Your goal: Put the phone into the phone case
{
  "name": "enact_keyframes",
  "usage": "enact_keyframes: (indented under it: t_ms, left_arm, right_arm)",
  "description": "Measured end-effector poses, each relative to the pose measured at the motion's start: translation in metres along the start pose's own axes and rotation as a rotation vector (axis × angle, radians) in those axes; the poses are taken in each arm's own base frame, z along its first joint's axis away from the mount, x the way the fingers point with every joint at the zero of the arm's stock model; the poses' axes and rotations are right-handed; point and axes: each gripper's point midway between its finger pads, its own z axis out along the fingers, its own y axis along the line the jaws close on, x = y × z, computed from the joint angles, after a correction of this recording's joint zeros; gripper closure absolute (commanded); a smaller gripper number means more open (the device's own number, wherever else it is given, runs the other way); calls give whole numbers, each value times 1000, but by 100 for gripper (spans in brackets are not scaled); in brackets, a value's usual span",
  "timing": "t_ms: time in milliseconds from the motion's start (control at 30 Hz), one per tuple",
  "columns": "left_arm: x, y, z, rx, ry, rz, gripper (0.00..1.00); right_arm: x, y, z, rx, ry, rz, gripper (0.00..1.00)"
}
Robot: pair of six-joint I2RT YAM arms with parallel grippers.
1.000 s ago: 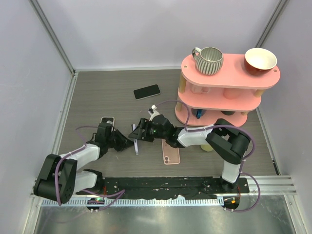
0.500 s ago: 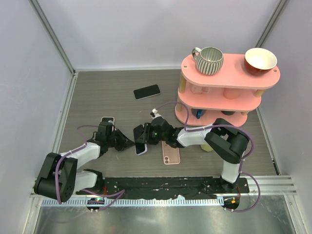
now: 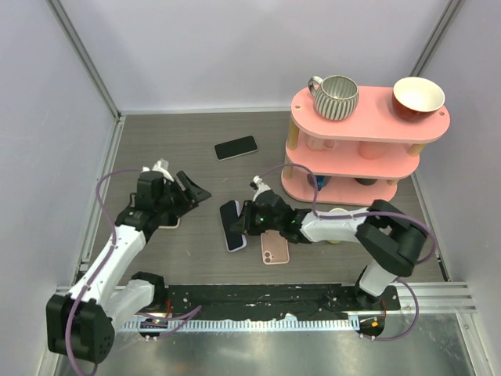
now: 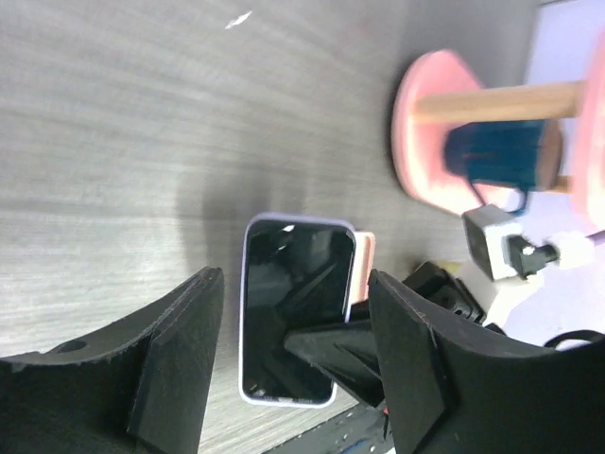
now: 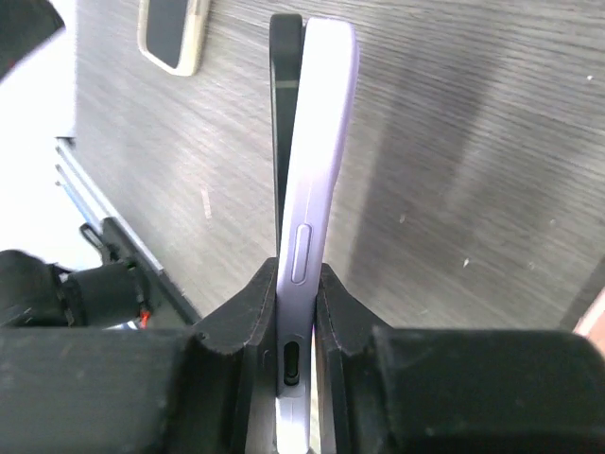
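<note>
- The right gripper (image 5: 299,305) has its jaws pinched narrowly on the thin near end of the lilac soft-plastic phone case (image 5: 326,142). This short pinch is the only hold, so the case could swivel or slide out if the arm moves sharply.
- Along the case's left side in the right wrist view runs the flat black glass-fronted phone (image 5: 285,123). I cannot tell whether it is fully seated. If a corner sits proud, setting it down or squeezing it could pop the phone out of the shell.
- The left gripper (image 3: 192,188) is spread wide and empty, well apart at left of centre in the top view, so nothing backs up the hold.
- The cased phone is at the centre of the top view, screen up over the grey wood-grain table (image 3: 156,149). It is just left of a flat pink rectangular slab with camera holes (image 3: 274,249), which it could catch on when lowered.
- The screen is dark and glossy, and the case has a rounded rim with a raised side button.
</note>
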Motion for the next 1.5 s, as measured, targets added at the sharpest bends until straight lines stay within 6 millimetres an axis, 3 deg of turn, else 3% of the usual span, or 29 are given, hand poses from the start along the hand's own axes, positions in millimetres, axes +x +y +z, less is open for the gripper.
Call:
enact_keyframes:
  t_ms: [100,167,400,600,900,1000,1133,1367,1400,1433,1467,1500]
  left_arm:
    - [-21,-23,-23,85,-77,62,29]
    - [-25,-33,-33,134,-92,90,28]
    - [-3,-59,-39,355,15,90,28]
    - [13,-81,-40,554,113,17,31]
    - [20,-93,-44,697,171,-61,59]
    - [19,-97,-48,721,171,-58,74]
    - [19,-102,-54,753,170,-36,100]
    - [21,-99,-52,739,175,-28,100]
    - [22,-98,-51,735,177,-28,100]
    - [22,-97,-51,734,180,-26,99]
    - [23,-96,-50,731,183,-25,90]
    - [24,-96,-50,728,186,-22,67]
  right_arm:
    - [-9,14,-25,-71,-47,-13,99]
    - [-18,27,-43,-141,-89,-18,99]
    - [-45,65,-87,-396,-195,-11,99]
    - [-42,84,-101,-530,-182,2,98]
    - [-35,101,-102,-674,-127,61,96]
    - [-32,100,-101,-691,-116,73,93]
    - [-32,104,-107,-721,-116,91,80]
    - [-29,101,-104,-706,-105,88,57]
    - [-29,100,-104,-703,-103,88,56]
    - [-28,100,-103,-701,-104,84,69]
    - [-28,99,-103,-699,-104,82,76]
    - [-28,99,-103,-697,-106,75,81]
